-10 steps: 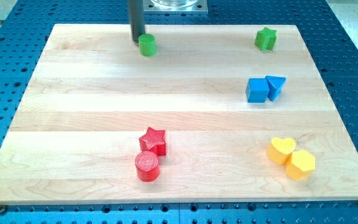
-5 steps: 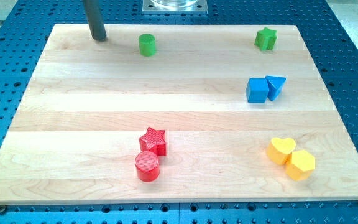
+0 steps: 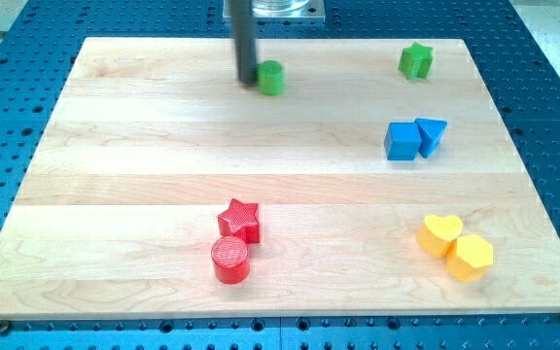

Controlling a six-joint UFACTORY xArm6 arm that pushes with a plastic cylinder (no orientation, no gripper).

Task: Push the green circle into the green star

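Observation:
The green circle (image 3: pixel 272 78) stands near the top of the wooden board (image 3: pixel 115 194), a little left of centre. The green star (image 3: pixel 415 60) stands at the top right, well apart from it. My tip (image 3: pixel 248 80) is down on the board right against the left side of the green circle. The rod rises from it to the view's top edge.
A blue cube (image 3: pixel 402 141) and a blue triangle (image 3: pixel 432 134) touch at the right, below the green star. A yellow heart (image 3: pixel 440 234) and a yellow hexagon (image 3: pixel 470 258) sit at the bottom right. A red star (image 3: pixel 240 221) and a red circle (image 3: pixel 230 260) sit at the bottom centre.
My tip swung out to the left, then came back right against the green circle. The green circle has slid to the right, toward the green star.

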